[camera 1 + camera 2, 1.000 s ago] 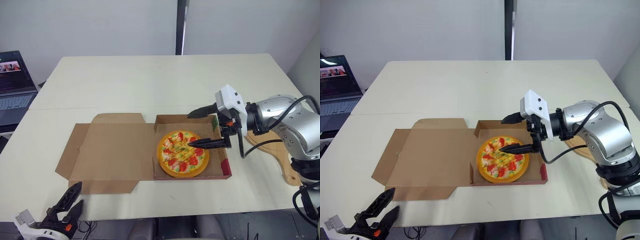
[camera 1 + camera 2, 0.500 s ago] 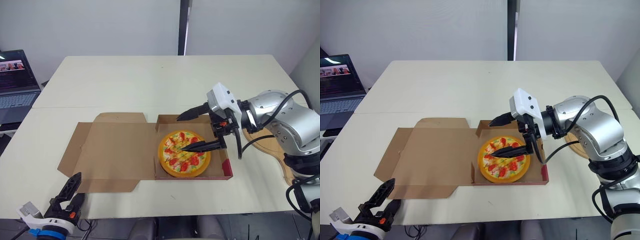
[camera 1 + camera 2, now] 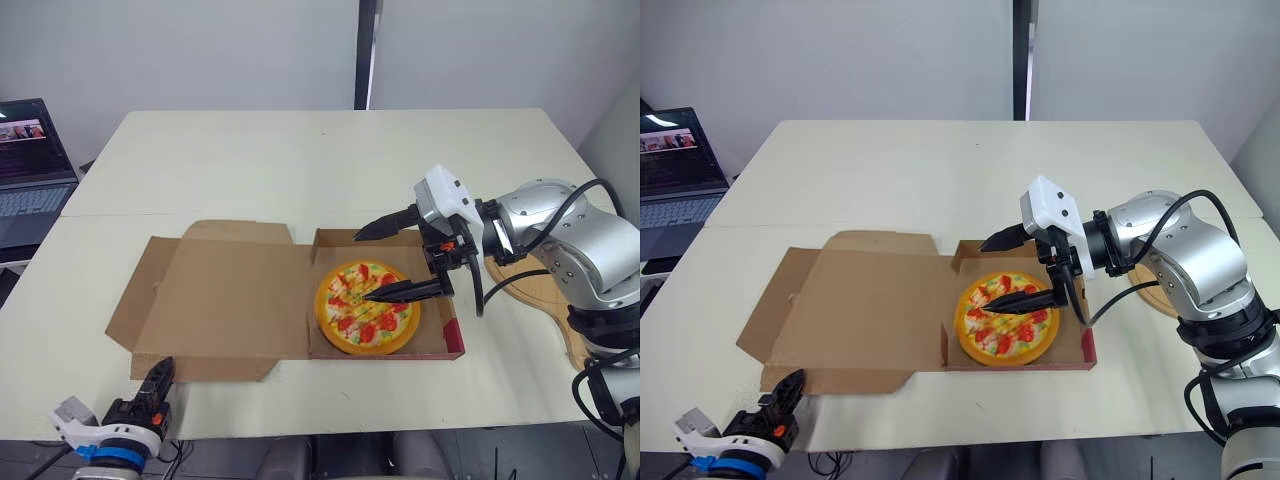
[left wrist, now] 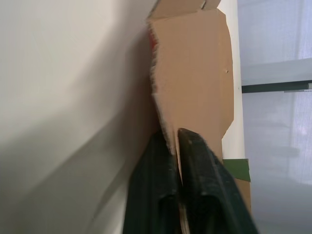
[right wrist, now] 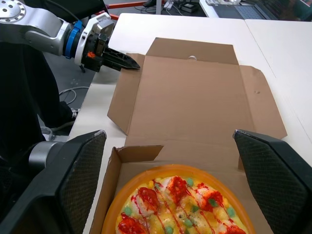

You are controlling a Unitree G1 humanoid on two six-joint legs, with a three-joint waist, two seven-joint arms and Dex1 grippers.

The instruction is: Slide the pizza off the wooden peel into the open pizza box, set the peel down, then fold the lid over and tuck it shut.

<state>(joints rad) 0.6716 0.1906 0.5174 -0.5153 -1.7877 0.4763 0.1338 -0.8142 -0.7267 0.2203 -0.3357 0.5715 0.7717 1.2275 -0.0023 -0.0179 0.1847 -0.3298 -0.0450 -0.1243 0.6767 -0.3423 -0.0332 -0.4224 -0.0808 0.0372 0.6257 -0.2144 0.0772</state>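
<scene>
Table edge point(image 3: 400, 415): lid flap point(image 4: 195, 73) in left hand point(image 4: 174, 139)

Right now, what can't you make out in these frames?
The wooden peel: head views, mostly behind the right arm and its cable.
The laptop: head views, cut by the picture edge; screen too small to read.
The left pincer on the lid: left wrist view, its fingers hide how deep the cardboard sits.
The pizza: right wrist view, part cut off by the picture edge.
</scene>
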